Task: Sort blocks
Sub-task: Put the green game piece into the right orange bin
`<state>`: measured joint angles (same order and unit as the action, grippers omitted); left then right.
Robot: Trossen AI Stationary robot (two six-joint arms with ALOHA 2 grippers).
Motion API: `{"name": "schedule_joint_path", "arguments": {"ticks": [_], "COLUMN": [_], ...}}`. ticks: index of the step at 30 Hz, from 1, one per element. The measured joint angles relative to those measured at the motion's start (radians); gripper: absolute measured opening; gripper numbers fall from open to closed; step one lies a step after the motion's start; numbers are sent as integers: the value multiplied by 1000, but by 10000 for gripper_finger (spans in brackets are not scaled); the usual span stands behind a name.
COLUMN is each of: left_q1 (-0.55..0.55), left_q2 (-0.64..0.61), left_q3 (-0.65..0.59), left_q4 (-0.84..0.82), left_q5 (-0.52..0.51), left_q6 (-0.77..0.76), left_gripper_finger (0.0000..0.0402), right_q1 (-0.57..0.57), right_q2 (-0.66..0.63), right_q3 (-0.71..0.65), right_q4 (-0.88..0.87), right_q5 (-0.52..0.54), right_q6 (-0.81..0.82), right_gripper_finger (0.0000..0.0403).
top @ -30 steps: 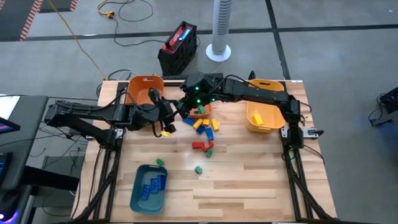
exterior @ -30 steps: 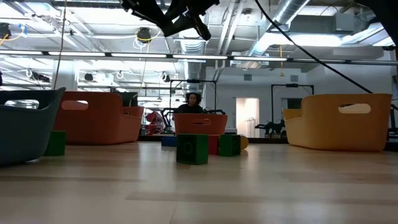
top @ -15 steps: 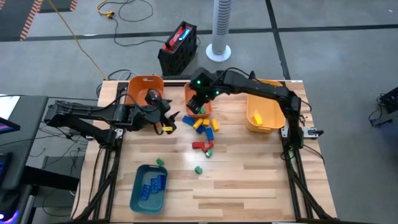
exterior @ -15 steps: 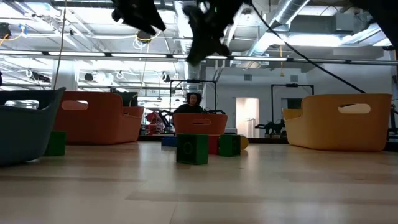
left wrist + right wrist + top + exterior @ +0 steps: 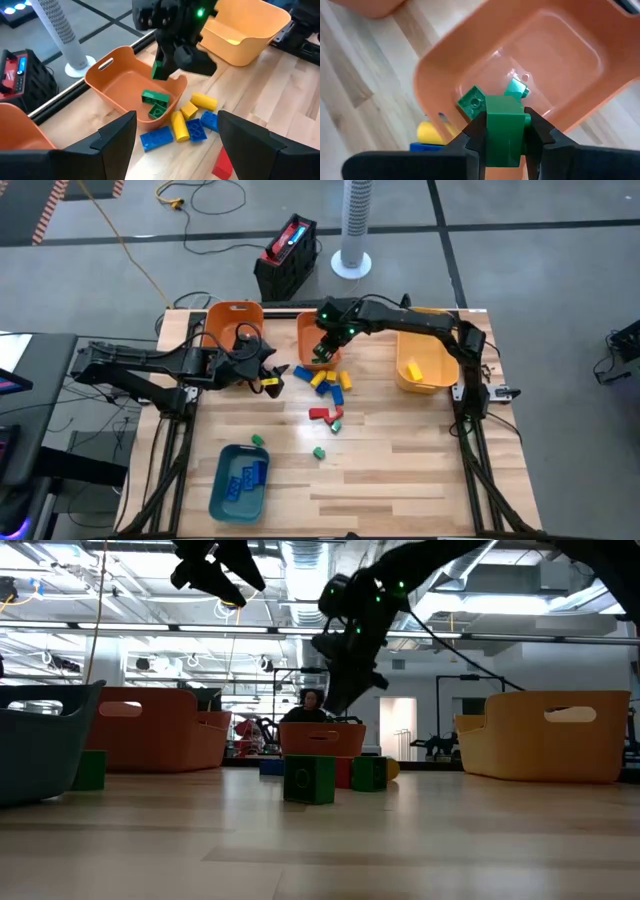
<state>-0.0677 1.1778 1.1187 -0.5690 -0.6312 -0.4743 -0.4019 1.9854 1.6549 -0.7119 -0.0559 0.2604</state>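
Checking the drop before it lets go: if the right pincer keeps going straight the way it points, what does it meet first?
Most likely the small orange bin. The right pincer, shut on a green block, points into it, toward the green blocks already lying inside; depth to them is unclear.

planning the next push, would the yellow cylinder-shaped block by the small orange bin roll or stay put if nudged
The yellow rounded block lies on its side, so it would probably roll if nudged across its length. It looks like rigid, light plastic, and the blue block right beside it might stop it.
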Motion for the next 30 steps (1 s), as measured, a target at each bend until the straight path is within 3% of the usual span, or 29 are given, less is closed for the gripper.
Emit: {"name": "schedule_joint_path", "arguments": {"ticks": [10, 15, 22, 30], "left_q1": [3, 3, 3, 18], "left_q2": [0, 0, 0, 0], "left_q3": [0, 0, 0, 0], "left_q4": [-3, -12, -22, -77], "left_q5": [0, 0, 0, 105], "left_q6": [-2, -7, -22, -84], "left_gripper_finger": [272, 272, 272, 272], "right_q1": [-19, -15, -25, -3], "right_q2": [80, 82, 82, -68], "right_q3": [-29, -29, -28, -27], "right_q4": [27, 60, 51, 47], "right_q5": [-8, -73, -78, -33], "right_q6": [-33, -44, -50, -160], "right_gripper_finger": [93, 147, 246, 257]}}
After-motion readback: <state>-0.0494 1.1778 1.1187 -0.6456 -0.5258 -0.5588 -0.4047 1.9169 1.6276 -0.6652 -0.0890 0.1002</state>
